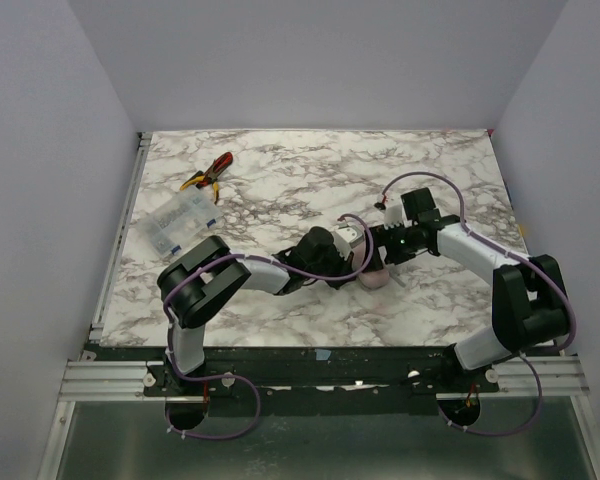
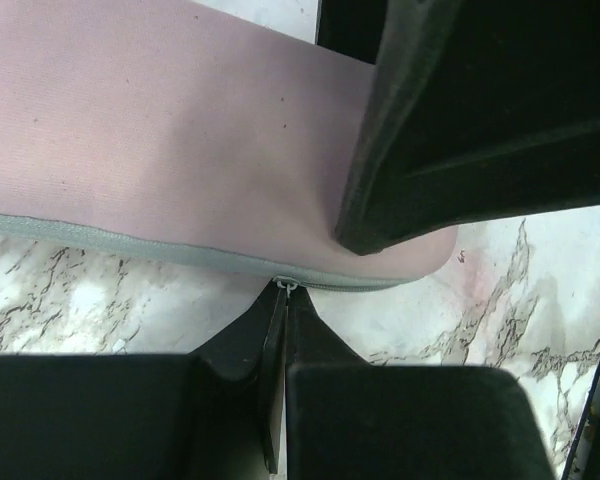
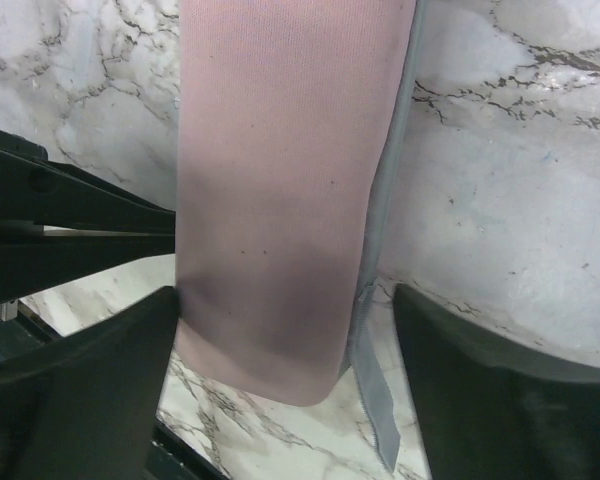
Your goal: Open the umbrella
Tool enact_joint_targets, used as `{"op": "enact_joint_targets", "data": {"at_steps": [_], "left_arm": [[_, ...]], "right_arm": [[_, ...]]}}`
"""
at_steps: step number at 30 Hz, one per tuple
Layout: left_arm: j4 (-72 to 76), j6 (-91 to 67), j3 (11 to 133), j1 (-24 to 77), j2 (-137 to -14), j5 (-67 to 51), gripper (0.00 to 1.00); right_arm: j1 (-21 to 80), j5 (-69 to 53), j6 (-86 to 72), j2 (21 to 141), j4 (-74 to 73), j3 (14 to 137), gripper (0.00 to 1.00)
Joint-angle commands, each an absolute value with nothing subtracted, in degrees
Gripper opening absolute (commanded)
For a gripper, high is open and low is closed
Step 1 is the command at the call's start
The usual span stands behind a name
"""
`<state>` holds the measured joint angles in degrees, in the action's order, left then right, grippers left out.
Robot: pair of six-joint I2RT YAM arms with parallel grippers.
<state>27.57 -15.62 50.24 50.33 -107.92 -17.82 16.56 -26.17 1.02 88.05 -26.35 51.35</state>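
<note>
The folded umbrella lies on the marble table between both grippers. Close up it is a pale pinkish-lavender fabric bundle with a grey zipper along one edge. Its shaft, handle and black inside are hidden. My left gripper is shut on the small metal zipper pull at the bundle's edge. My right gripper is open and straddles the bundle's end. Its left finger touches the fabric and its right finger stands apart. A loose grey zipper tape hangs beside the bundle.
Red-and-yellow pliers and a clear plastic box lie at the far left of the table. Grey walls close in the table's left, back and right sides. The right gripper's black finger presses on the bundle in the left wrist view.
</note>
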Motion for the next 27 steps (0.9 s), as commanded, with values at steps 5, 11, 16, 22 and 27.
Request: {"op": "enact_joint_targets", "data": {"at_steps": [5,11,16,22,27], "left_arm": [[29.3,-17.9,51.2,47.9,-107.4,-19.2,0.0],[28.1,-16.6,52.4,44.8,-107.6,-18.5,0.0],[26.7,-15.7,53.2,42.7,-107.7,-19.5,0.0],[26.3,-17.4,50.3,41.2,-104.9,-17.7,0.0],[25.3,-18.0,48.8,38.5,-103.0,-18.4,0.0]], "right_arm": [[17.0,-24.0,4.6,92.9,-29.9,55.4,0.48],[17.0,-25.0,9.9,94.6,-33.2,56.8,0.41],[17.0,-24.3,13.7,94.9,-34.7,56.6,0.38],[16.9,-23.9,18.7,94.6,-36.5,56.4,0.38],[16.9,-23.3,26.6,94.6,-38.1,56.5,0.37]]}}
